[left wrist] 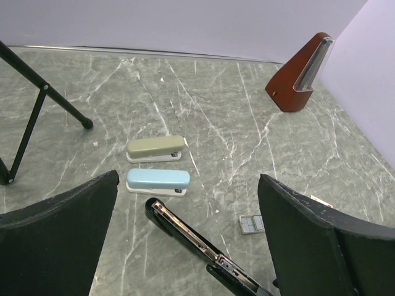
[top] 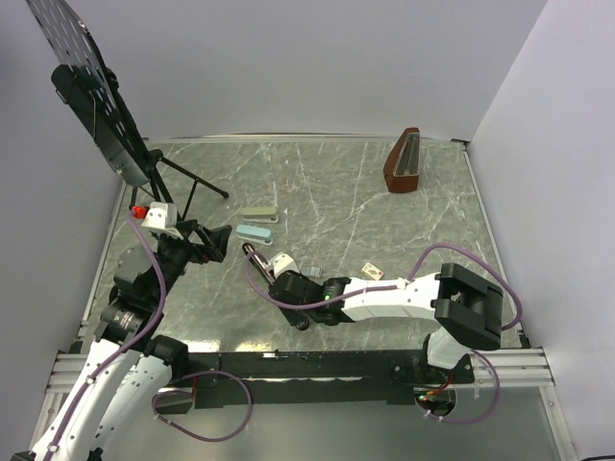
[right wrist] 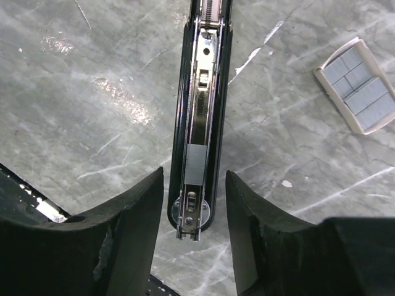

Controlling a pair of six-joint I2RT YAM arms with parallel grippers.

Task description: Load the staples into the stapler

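Straddling the near end of the black stapler (right wrist: 196,92), the right gripper (right wrist: 194,185) has its two fingers (right wrist: 133,228) half parted, one on each side of the opened body at the bottom of the right wrist view. A thin sliver of table (right wrist: 92,123) shows between each finger and the stapler's flank, so the jaws are released rather than clamped, and nothing is carried between them.

The stapler lies open on the marble, running up the middle of that frame, with its silvery rail exposed. A short grey strip of staples (right wrist: 196,165) sits in the rail, just above the fingertips. The staple box (right wrist: 358,83) lies open at the upper right of that frame, well apart from the stapler, with more grey strips inside.

In the overhead view the stapler (top: 253,253) is at centre left, with the right gripper (top: 279,279) at its lower right end.

The left gripper (left wrist: 188,179) is spread as wide as it goes, its fingers (left wrist: 62,246) filling the lower corners of the left wrist view; it holds and touches nothing. Between them, lower in that frame, the stapler (left wrist: 185,231) lies diagonally. Above it are a light-blue stapler (left wrist: 158,180) and a grey-green stapler (left wrist: 155,148), side by side. A metronome (left wrist: 299,74) stands at the upper right.
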